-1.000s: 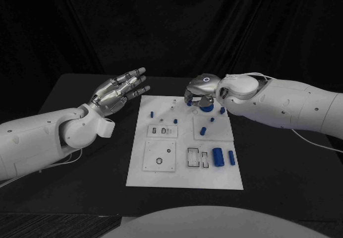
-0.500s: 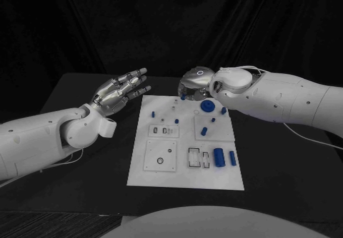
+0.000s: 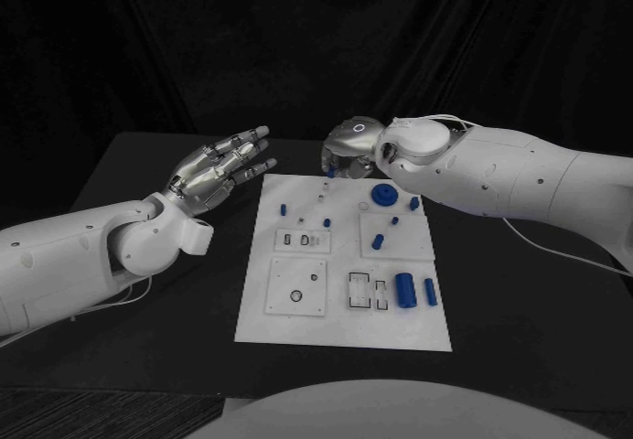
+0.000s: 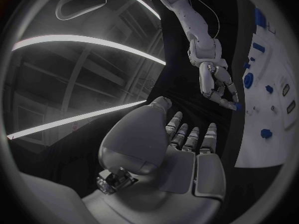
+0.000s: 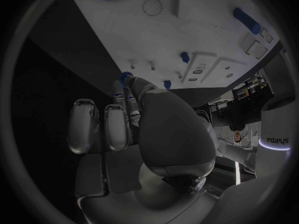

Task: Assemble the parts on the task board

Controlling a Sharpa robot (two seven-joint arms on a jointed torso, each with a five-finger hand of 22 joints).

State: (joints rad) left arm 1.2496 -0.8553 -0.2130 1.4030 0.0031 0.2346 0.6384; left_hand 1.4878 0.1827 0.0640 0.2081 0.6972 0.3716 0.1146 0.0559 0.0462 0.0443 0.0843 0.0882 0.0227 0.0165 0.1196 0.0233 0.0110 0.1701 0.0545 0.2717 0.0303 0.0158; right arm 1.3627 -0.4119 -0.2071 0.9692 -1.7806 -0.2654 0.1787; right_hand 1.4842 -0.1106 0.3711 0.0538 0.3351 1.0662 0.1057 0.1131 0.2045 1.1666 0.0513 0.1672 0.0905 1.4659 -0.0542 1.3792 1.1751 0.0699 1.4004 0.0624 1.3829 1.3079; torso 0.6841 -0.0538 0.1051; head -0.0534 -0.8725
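Right hand (image 3: pixel 348 155): mine, now at the board's (image 3: pixel 340 315) far edge, moved left, away from the gear (image 3: pixel 384 194); it pinches a small blue part (image 4: pixel 237 106) at the fingertips.
Left hand (image 3: pixel 219 169): fingers spread, holding nothing, just left of the board's far corner, unmoved.
Gear: left lying on the board, far right.
Change: a second ago my right hand covered the gear.
Meaning: I judge the gear placed; small part next.

Task board (image 3: pixel 343 315) mid-table (image 3: pixel 528 347); left hand (image 3: pixel 218 169) left of it, right hand (image 3: pixel 349 151) behind.
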